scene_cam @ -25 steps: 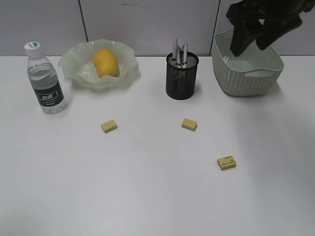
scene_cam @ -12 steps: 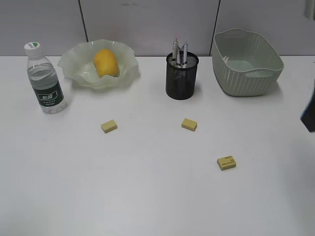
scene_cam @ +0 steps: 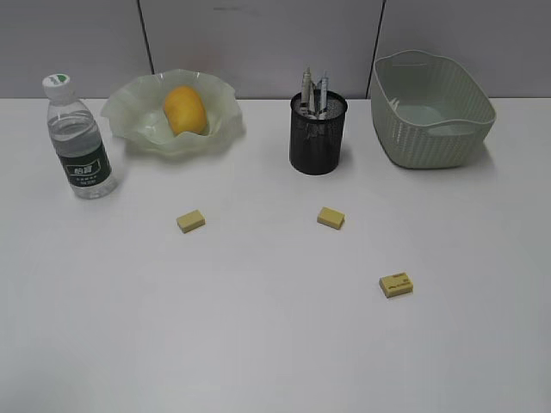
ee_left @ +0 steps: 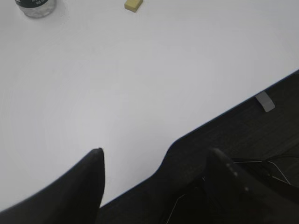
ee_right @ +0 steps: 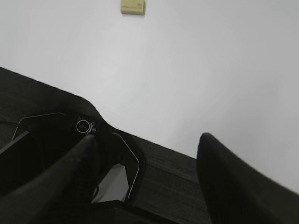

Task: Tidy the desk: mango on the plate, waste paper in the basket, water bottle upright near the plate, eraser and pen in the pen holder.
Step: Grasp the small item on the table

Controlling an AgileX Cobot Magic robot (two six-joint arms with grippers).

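Observation:
In the exterior view a yellow mango (scene_cam: 185, 110) lies in the pale green wavy plate (scene_cam: 129, 107). A water bottle (scene_cam: 77, 142) stands upright left of the plate. A black mesh pen holder (scene_cam: 318, 138) holds pens (scene_cam: 313, 90). A green basket (scene_cam: 430, 112) stands at the back right. Three tan erasers lie on the table: left (scene_cam: 191, 221), middle (scene_cam: 331, 218), right (scene_cam: 396, 285). No waste paper shows. Neither arm shows in the exterior view. My left gripper (ee_left: 156, 161) is open and empty over the table's front edge. My right gripper (ee_right: 145, 144) is open and empty over the front edge.
The left wrist view shows the bottle's base (ee_left: 35, 5) and an eraser (ee_left: 133, 4) far off. The right wrist view shows one eraser (ee_right: 133, 6). The dark table edge and floor lie under both grippers.
The right arm was over the basket a second ago, then swept down the right edge and left the exterior view. The objects on the table have not moved.

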